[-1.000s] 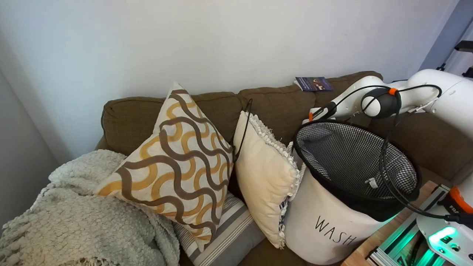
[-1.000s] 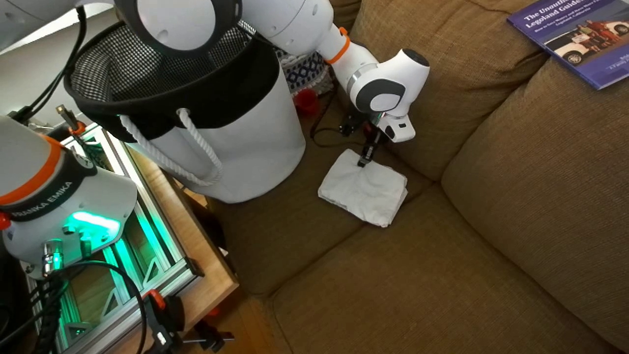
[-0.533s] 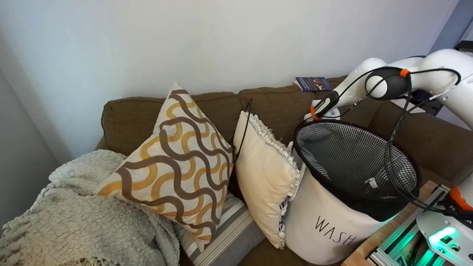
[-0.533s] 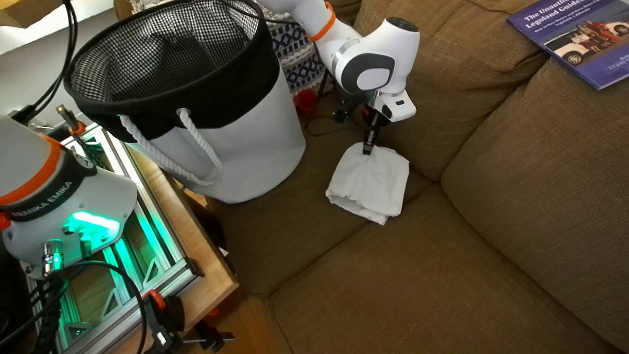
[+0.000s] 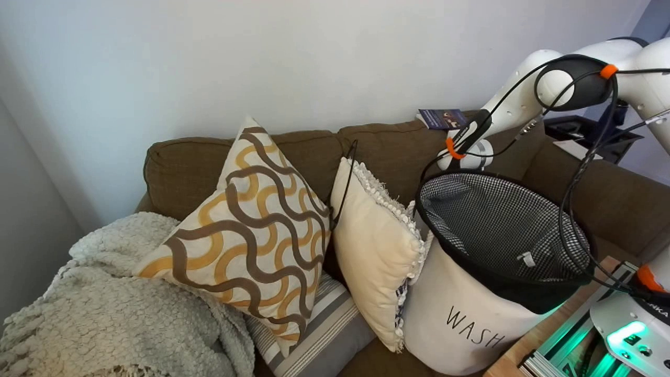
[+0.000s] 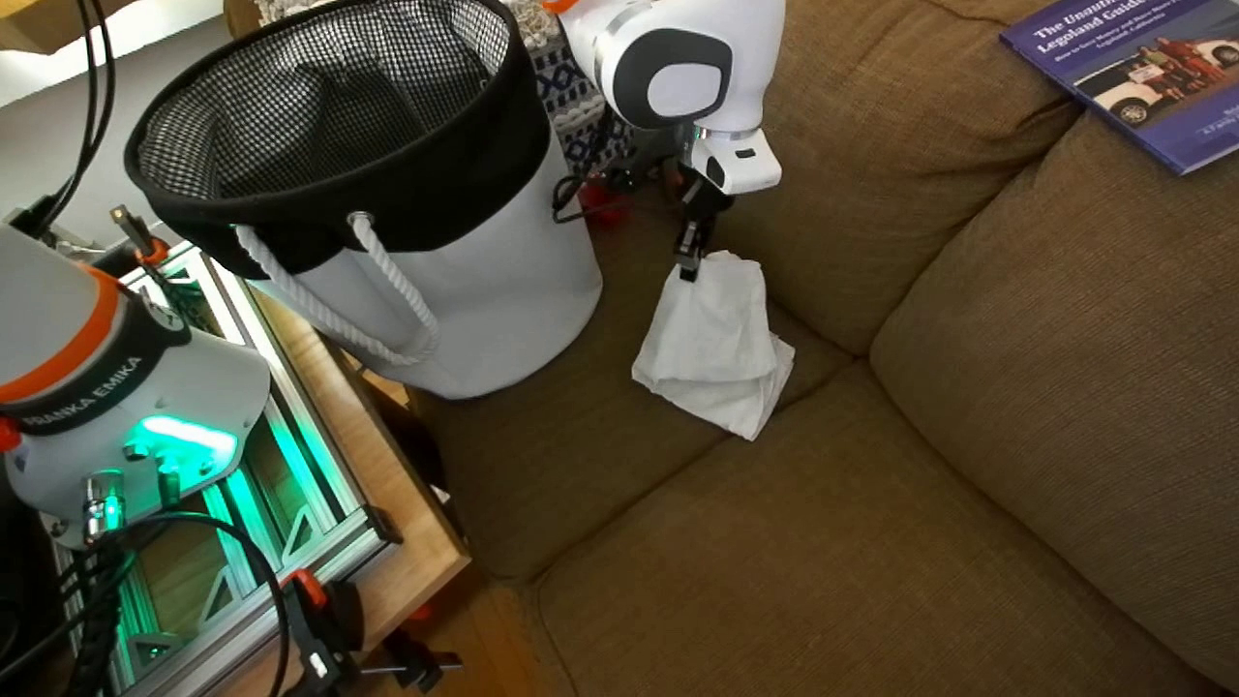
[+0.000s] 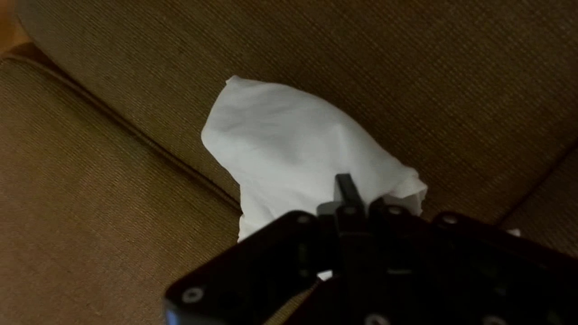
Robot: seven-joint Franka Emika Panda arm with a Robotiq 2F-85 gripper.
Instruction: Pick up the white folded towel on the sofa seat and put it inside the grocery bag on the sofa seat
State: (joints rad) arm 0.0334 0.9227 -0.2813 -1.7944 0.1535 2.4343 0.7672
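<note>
The white towel (image 6: 711,334) hangs from my gripper (image 6: 688,266) over the brown sofa seat in an exterior view. I cannot tell whether its lower edge touches the seat. In the wrist view the fingers (image 7: 347,192) are together on the towel (image 7: 280,144), which spreads out beyond them. A tall white bag with a black rim and checked lining stands on the sofa and shows in both exterior views (image 6: 484,319) (image 5: 460,324). It reads "WASH" and is open at the top. My gripper is beside it, below its rim. The bag hides the towel and fingers in an exterior view.
A purple book (image 6: 1152,77) lies on the sofa back. A cream cushion (image 5: 374,251) leans against the bag, with a patterned cushion (image 5: 261,235) and a fleece blanket (image 5: 131,309) beyond. A red object (image 6: 602,198) lies behind the bag. A wooden table (image 6: 426,552) carries my base.
My gripper has risen with the towel and shifted toward the bag. The towel has gone from lying flat to hanging in folds. The arm's elbow has moved up and back.
</note>
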